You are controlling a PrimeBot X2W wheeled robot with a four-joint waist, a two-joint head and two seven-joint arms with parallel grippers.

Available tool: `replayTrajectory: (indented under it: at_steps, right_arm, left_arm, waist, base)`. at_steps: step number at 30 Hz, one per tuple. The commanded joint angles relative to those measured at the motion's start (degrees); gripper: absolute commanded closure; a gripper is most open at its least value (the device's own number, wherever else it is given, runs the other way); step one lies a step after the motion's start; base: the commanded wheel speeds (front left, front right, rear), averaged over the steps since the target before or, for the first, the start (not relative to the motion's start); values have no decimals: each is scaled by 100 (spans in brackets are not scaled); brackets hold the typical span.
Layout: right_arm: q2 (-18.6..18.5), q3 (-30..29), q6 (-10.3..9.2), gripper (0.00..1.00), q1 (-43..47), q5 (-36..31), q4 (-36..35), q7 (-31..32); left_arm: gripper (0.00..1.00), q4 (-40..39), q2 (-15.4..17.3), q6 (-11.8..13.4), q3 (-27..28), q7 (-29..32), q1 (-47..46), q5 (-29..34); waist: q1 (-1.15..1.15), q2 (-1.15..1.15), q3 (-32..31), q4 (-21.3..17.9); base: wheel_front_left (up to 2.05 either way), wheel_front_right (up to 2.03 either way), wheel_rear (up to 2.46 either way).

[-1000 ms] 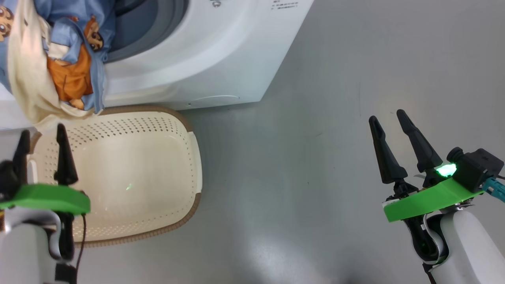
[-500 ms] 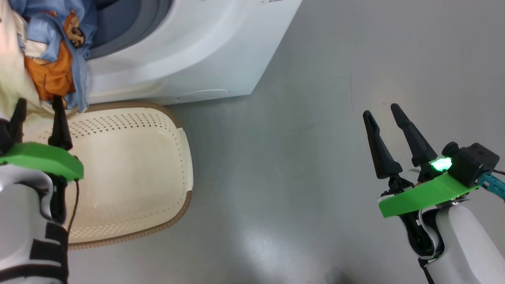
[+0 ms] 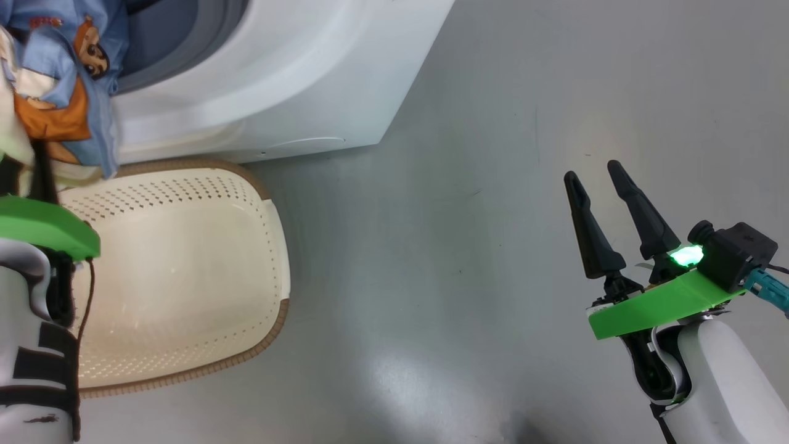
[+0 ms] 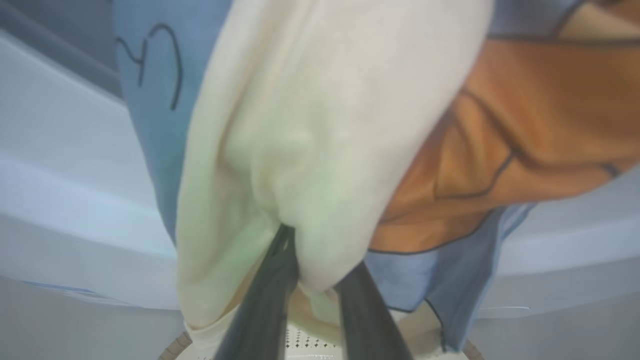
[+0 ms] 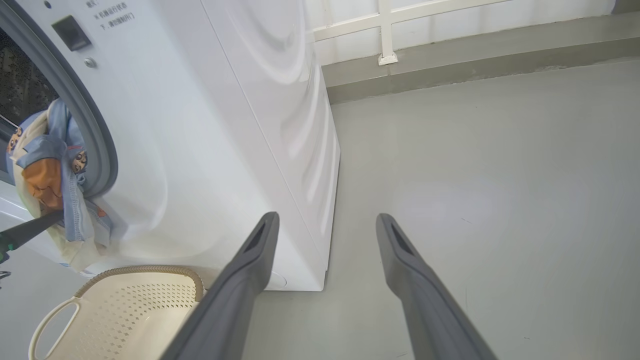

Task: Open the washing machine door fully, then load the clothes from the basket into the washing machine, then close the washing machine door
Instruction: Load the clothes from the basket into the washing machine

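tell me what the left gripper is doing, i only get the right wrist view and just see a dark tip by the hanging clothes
observer: Left wrist view: the left gripper has its jaws pinched on a fold of the cream cloth.
operator: anything left in the basket
observer: Head view looks straight into the basket: its floor is bare.
operator: is the blue piece in the grip too
observer: Left wrist view: the blue garment hangs beside the cream cloth; its hem passes behind the jaws, so I cannot tell.
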Motion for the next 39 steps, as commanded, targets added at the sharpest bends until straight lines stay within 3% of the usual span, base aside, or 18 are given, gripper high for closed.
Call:
replayTrajectory:
  at_steps: [1, 6, 10, 15, 19, 29, 33, 39]
  right_arm:
    - [-13, 85, 9, 0, 37, -12, -132, -68]
    - [21, 34, 9, 0, 51, -17, -129, -68]
    - [81, 12, 9, 0, 69, -19, -132, -68]
    - [120, 28, 9, 0, 88, -13, -129, -68]
    - [132, 50, 9, 0, 68, -4, -119, -68]
    - [241, 124, 9, 0, 80, 42, -95, -68]
    - [284, 180, 9, 0, 86, 59, -76, -68]
    - [335, 238, 9, 0, 32, 80, -80, -68]
  left_arm:
    - [100, -104, 290, -8, 93, -36, -54, -123]
    - [100, -469, 261, -8, 79, -36, 59, -194]
    - [100, -1174, 3, -8, 250, -36, 310, -233]
    - [100, -1921, -194, -9, 70, -36, 534, -210]
    - [100, -2101, -152, -9, -240, -36, 334, -284]
    - [100, -939, 280, -9, -1343, -36, -1024, -874]
    - [100, -331, 460, -9, -1359, -36, -1748, -1310]
    - [100, -272, 763, -9, -1193, -36, -2462, -1236]
  waist:
    - [0, 0, -3, 4]
    - [0, 0, -37, 39]
    - [0, 0, -75, 87]
    - [0, 0, -106, 150]
    - [0, 0, -112, 156]
    - [0, 0, -117, -61]
    - [0, 0, -103, -217]
    - [0, 0, -18, -402]
  base:
    - [0, 0, 0]
    - [0, 0, 0]
    - [0, 0, 0]
    - [0, 0, 0]
    - [0, 0, 0]
    - [0, 0, 0]
    - [0, 0, 0]
    - [0, 0, 0]
